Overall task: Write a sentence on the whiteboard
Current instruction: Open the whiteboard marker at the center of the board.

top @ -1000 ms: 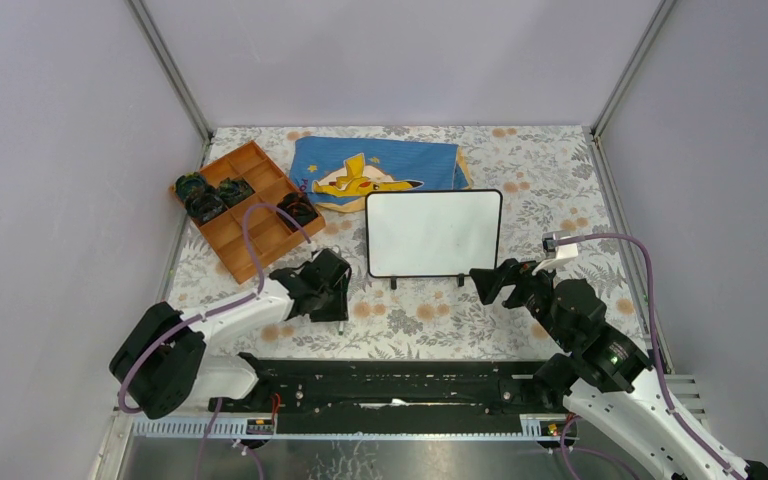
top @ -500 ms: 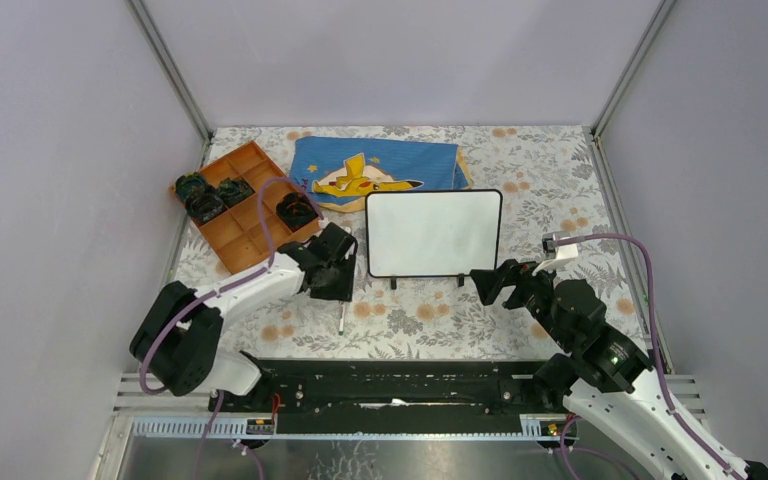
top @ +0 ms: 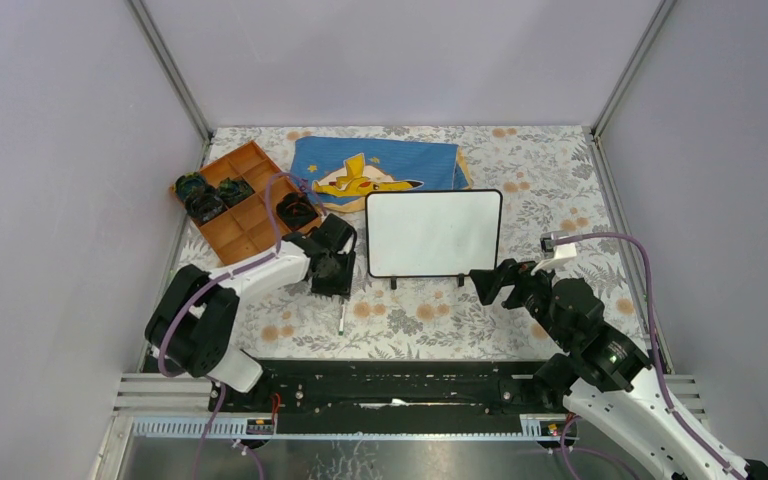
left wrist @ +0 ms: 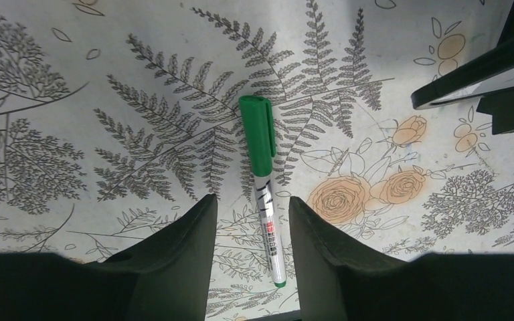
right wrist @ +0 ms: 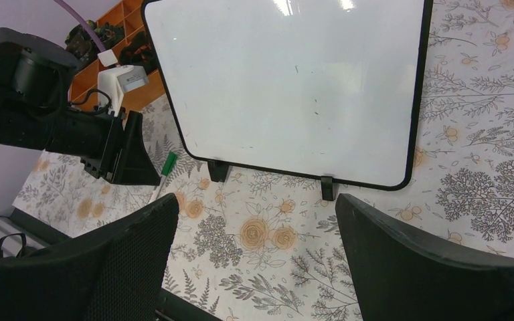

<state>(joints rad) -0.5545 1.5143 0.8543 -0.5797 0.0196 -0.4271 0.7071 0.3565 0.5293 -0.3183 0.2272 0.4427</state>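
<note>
The whiteboard (top: pixel 433 233) stands on its feet on the tabletop (top: pixel 560 180), just before a blue cloth (top: pixel 380 165), with the left jaws apart astride a green marker (left wrist: pixel 263 190) lying nearby and the right jaws wide, empty, facing it.
</note>
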